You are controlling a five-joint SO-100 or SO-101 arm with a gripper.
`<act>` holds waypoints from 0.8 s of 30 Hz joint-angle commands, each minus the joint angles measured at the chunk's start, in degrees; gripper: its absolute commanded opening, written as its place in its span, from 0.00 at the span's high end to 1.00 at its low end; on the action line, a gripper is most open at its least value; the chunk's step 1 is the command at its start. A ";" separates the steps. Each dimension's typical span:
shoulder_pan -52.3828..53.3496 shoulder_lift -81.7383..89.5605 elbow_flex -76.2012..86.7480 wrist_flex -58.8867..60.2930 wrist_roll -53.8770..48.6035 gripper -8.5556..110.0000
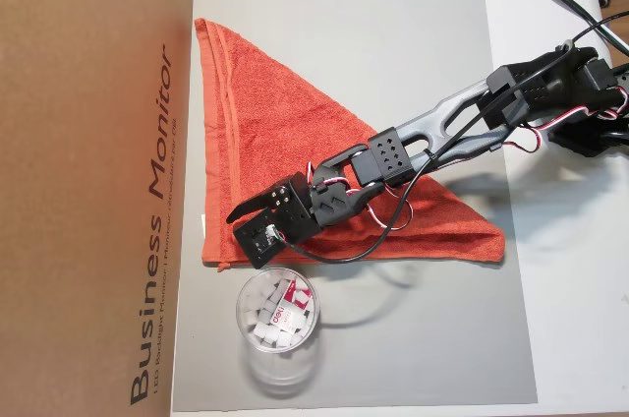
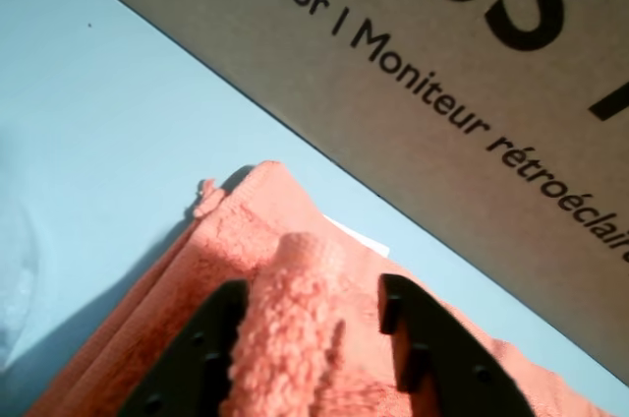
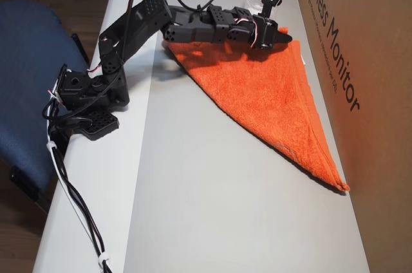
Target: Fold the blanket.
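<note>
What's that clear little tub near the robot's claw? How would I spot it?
Find the big brown cardboard box along the grey mat's left side in an overhead view. Below the orange blanket's bottom edge sits a round clear container, the only see-through thing, holding small white pieces.

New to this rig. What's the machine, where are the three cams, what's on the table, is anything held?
It is a small black robot arm with a two-finger gripper. Two pictures come from fixed cameras looking down from opposite sides; the third rides on the wrist. On the grey mat lies the blanket, an orange-red towel already folded into a triangle. Beside it stand a brown monitor box and a clear cup of white bits. In the wrist view the gripper is pinching a raised ridge of blanket near its corner.
</note>
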 commanded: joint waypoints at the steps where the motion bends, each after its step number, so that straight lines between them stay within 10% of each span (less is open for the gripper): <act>1: -0.70 1.49 -2.11 -0.70 0.53 0.81; 24: -1.76 33.40 26.81 0.00 3.96 0.81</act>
